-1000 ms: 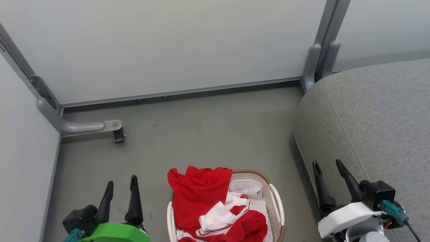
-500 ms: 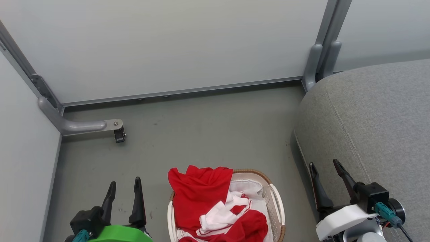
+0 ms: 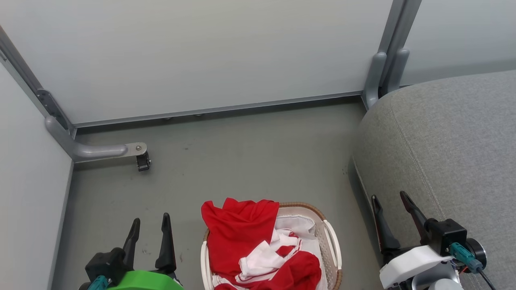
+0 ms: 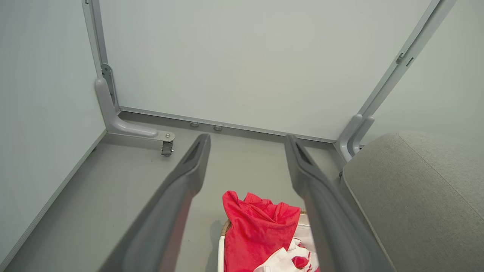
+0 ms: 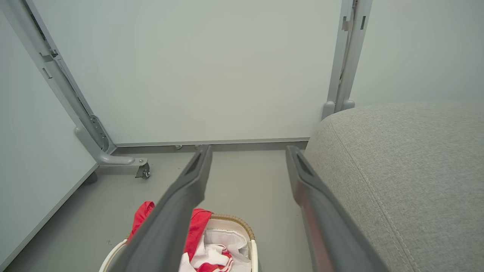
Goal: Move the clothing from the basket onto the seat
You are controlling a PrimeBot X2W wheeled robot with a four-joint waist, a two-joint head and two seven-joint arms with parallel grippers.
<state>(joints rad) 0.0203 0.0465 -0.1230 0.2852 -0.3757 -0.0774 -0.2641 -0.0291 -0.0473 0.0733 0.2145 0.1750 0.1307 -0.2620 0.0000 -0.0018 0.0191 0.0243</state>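
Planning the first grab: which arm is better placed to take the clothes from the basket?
Probably left: the open left gripper lines up with the clothes draped over the basket rim.

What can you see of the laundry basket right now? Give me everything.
The laundry basket is a small oval tub of cream-white plastic with perforated walls, a brown woven rim and a white loop handle on its right side. It stands upright on the grey floor, left of the grey seat and apart from it. Red-and-white clothing fills it and drapes over its far left rim. Its near end is out of frame.
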